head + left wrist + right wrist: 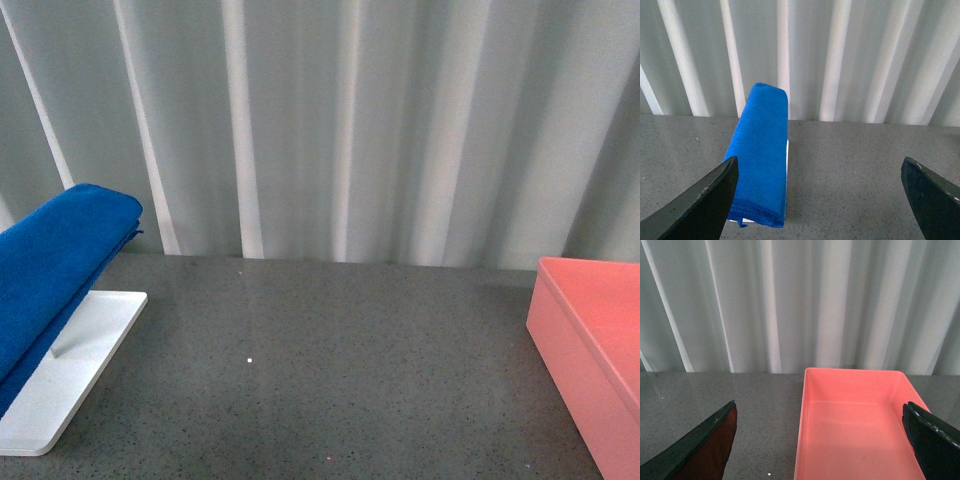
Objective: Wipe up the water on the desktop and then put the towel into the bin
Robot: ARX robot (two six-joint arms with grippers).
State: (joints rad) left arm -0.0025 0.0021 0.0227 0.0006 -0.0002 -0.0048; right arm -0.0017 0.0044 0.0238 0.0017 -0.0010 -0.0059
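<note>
The blue towel (55,260) hangs folded over a white rack at the left of the dark grey speckled desktop (320,370). It also shows in the left wrist view (762,155), ahead and to one side of my left gripper (820,172), which is open and empty above the desktop. The salmon-pink bin (600,340) stands at the right, empty. In the right wrist view the bin (855,425) lies ahead of my right gripper (822,412), which is open and empty. I see no water clearly; neither arm shows in the front view.
The white rack base (70,370) lies flat under the towel at the left edge. A pale corrugated wall (330,120) runs along the back of the desktop. Bare desktop stretches between the rack and the bin.
</note>
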